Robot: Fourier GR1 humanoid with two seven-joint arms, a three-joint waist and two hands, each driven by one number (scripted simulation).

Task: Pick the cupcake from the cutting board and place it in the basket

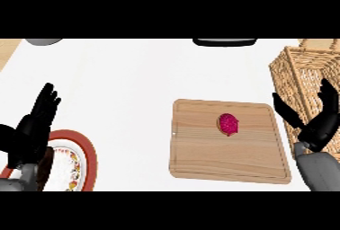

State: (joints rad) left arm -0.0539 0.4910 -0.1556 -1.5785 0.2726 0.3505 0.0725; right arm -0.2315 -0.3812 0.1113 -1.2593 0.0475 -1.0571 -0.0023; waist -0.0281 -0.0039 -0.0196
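A cupcake (228,124) with pink-red frosting lies on the upper middle part of a wooden cutting board (225,157). A wicker basket (299,72) stands at the right edge, just beyond the board. My right hand (317,126) is raised between the board's right side and the basket, fingers straight and spread, open, holding nothing. It is apart from the cupcake, to its right. At the left edge my left hand (32,128) rests open, fingers up, far from the board.
A plate (76,157) with a red rim and patterned border sits at the lower left, partly under my left forearm. A dark object (224,42) and a grey one (44,41) show at the counter's far edge.
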